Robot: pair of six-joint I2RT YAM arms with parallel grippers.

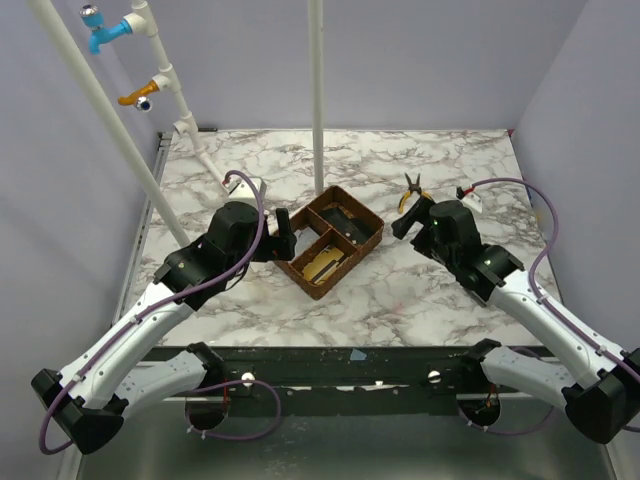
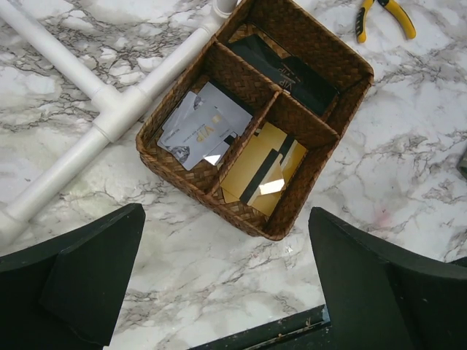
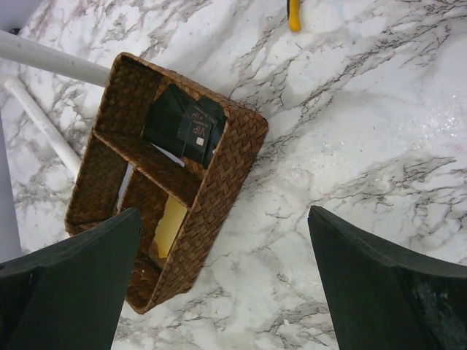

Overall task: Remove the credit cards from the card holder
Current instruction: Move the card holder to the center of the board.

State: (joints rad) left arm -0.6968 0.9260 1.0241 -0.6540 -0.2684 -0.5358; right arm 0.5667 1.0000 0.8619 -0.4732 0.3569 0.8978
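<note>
Left jaws, right jaws spread wide, empty. Pale credit cards [image 2: 201,131] marked "VIP" in woven tray [image 2: 321,51]; black card [image 3: 182,124] likewise.

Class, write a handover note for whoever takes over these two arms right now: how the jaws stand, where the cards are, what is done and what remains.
Left gripper: jaws open, empty, just left of the woven tray.
Right gripper: jaws open, empty, just right of the tray.
Cards: silver-grey cards in one small compartment, gold cards in the small one beside it, black cards in the long one.
Done: nothing that shows; no card lies on the marble table.
Left: the whole job. No card holder apart from the tray can be made out.
</note>
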